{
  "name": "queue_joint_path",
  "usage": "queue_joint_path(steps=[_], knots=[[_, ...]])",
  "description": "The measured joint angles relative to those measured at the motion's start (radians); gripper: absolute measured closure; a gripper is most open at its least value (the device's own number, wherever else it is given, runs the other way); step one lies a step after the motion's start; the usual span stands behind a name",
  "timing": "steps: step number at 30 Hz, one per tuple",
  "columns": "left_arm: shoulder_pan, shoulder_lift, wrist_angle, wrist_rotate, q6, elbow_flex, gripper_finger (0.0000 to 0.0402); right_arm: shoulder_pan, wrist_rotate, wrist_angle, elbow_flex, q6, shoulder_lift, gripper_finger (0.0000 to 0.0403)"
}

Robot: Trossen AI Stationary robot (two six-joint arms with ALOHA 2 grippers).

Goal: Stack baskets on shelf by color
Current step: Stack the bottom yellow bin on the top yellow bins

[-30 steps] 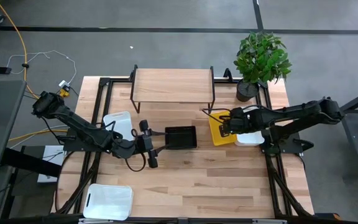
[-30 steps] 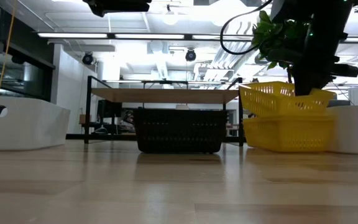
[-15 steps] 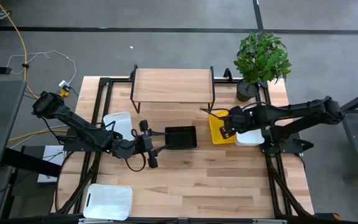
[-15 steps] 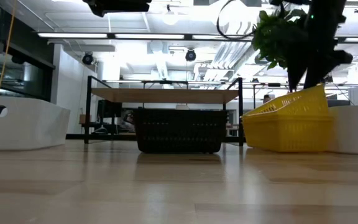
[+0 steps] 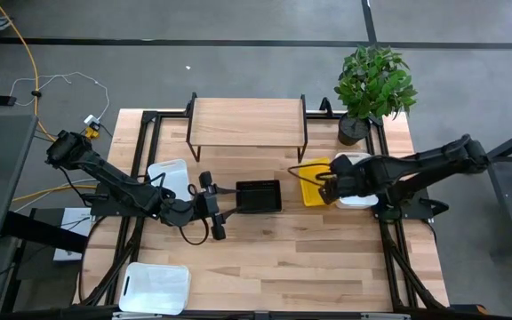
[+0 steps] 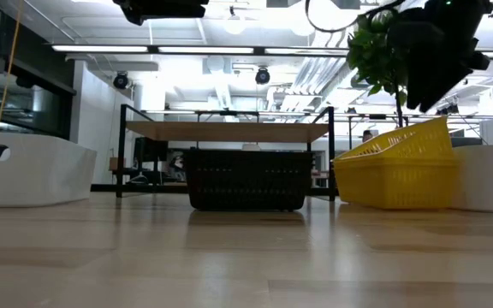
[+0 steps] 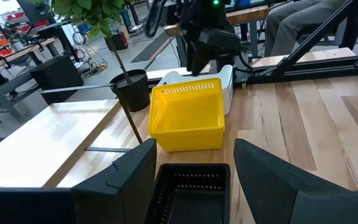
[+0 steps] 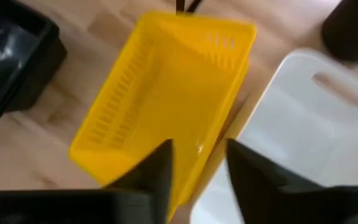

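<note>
High view: shelf is seen upper centre, bare. Left gripper is held, fingers apart, beside black basket. Right gripper, fingers parted, is seen over yellow baskets.

Low view: the upper yellow basket is seen tilted at right.

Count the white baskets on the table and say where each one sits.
3: one white basket beside the left arm, one at the table's near-left corner, one under the right arm beside the yellow baskets. Nested ones may be hidden.
</note>
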Motion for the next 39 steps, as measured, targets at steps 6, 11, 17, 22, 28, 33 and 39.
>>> queue_joint_path(steps=[6, 11, 17, 22, 28, 33, 39], knots=[[0.0, 0.0, 0.0, 0.0, -0.012, 0.0, 0.02, 0.071, 0.181, 0.0, 0.0, 0.044, 0.0, 0.0385], [0.0, 0.0, 0.0, 0.0, -0.019, 0.0, 0.02, 0.104, 0.243, 0.002, -0.001, 0.06, 0.0, 0.0396], [0.0, 0.0, 0.0, 0.0, -0.019, 0.0, 0.02, 0.117, 0.301, 0.037, -0.043, 0.083, 0.003, 0.0401], [0.0, 0.0, 0.0, 0.0, -0.018, 0.0, 0.02, 0.105, 0.313, 0.117, -0.176, 0.114, 0.003, 0.0402], [0.0, 0.0, 0.0, -0.001, -0.011, 0.0, 0.02, 0.103, 0.368, 0.196, -0.245, 0.13, -0.021, 0.0403], [0.0, 0.0, 0.0, 0.0, -0.011, 0.0, 0.02, 0.103, 0.368, 0.264, -0.286, 0.126, -0.021, 0.0403], [0.0, 0.0, 0.001, -0.001, -0.016, 0.0, 0.02, 0.103, 0.395, 0.26, -0.261, 0.082, -0.033, 0.0403]])
